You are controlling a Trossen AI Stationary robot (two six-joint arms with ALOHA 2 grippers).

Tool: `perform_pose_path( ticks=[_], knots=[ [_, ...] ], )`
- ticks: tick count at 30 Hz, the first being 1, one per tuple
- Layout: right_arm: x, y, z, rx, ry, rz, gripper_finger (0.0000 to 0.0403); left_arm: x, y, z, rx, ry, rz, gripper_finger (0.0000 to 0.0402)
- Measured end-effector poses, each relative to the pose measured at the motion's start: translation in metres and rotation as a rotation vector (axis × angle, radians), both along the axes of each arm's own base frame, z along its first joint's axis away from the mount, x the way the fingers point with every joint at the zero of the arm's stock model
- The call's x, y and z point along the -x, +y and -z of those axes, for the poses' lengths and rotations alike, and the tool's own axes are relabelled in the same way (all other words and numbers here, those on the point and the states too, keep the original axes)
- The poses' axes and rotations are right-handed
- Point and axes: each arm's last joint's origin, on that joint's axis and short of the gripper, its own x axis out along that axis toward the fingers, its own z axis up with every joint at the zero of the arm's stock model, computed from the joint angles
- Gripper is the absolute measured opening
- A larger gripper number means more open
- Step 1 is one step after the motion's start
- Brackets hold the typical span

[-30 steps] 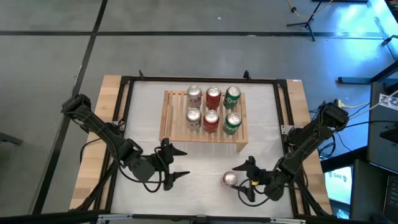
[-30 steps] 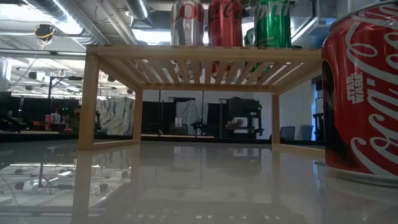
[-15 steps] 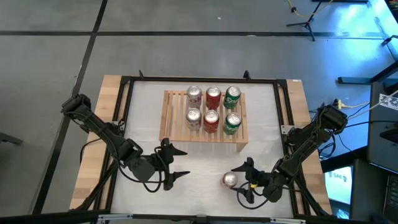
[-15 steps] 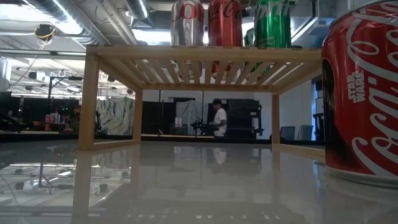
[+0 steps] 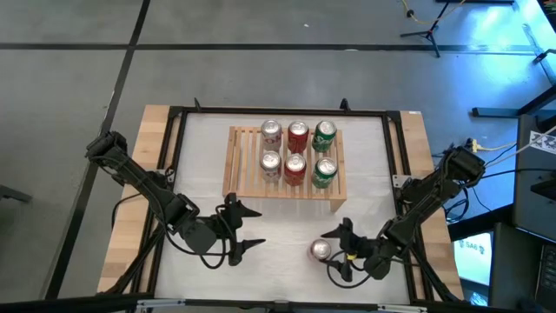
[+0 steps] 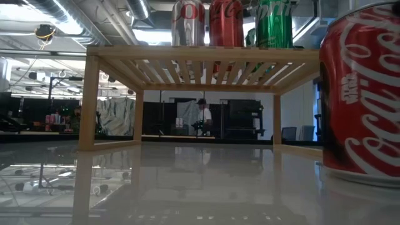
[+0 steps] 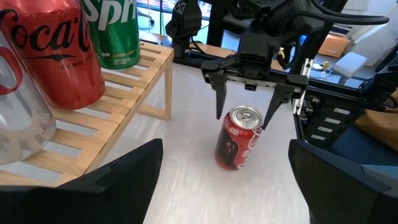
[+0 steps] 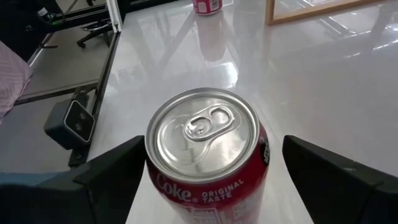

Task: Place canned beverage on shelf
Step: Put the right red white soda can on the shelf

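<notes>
From above, we see the right gripper (image 5: 334,250) spread wide around the red can (image 5: 321,251), which stands upright on the table (image 5: 278,239) just ahead of its fingertips; the shelf (image 5: 236,165) lies beyond it. The left gripper (image 5: 247,229), also spread and empty, waits farther off.

From our left wrist, the can (image 7: 238,137) stands between the right arm's open fingers.

From our right wrist, the can (image 8: 208,151) sits centred, not yet gripped.

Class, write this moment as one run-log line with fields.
right gripper: open, fingers astride upright red soda can | left gripper: open, waiting | light slatted wooden shelf: six cans
</notes>
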Motion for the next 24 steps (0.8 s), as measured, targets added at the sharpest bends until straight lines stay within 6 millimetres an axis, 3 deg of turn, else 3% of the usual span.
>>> perform_pose_path(
  ticks=[15, 24],
  knots=[
    [-0.020, -0.010, 0.014, 0.000, 0.014, 0.053, 0.0365, 0.000, 0.000, 0.000, -0.005, 0.001, 0.002, 0.0338],
    [-0.020, -0.010, 0.013, 0.013, 0.009, 0.054, 0.0296, 0.000, 0.000, 0.000, -0.030, 0.005, 0.012, 0.0338]
  ],
)
